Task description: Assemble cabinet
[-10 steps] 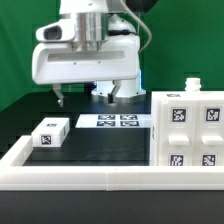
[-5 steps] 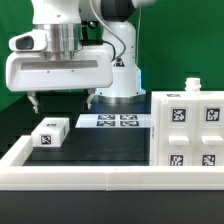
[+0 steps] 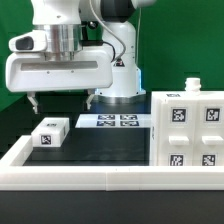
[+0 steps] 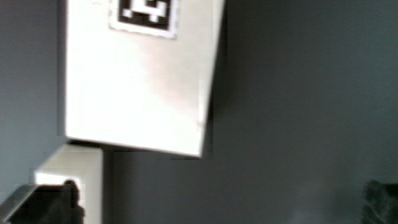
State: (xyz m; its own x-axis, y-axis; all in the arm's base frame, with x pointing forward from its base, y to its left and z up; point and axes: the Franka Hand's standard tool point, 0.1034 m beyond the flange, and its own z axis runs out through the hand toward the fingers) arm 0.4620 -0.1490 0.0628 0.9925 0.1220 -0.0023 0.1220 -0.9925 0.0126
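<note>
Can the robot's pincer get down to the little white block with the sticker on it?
Probably yes. The pincer hangs open roughly above the little white block, and nothing sits between them. The cabinet stands well off to the side.

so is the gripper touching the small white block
Apart. The exterior view shows the gripper open, its fingertips hanging above the small white block with a clear gap of background between them.

white cabinet (image 3: 187,133), black-and-white tags

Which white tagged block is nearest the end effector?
The small block below the end effector, at the exterior view's left; the cabinet stands at that view's right.
</note>
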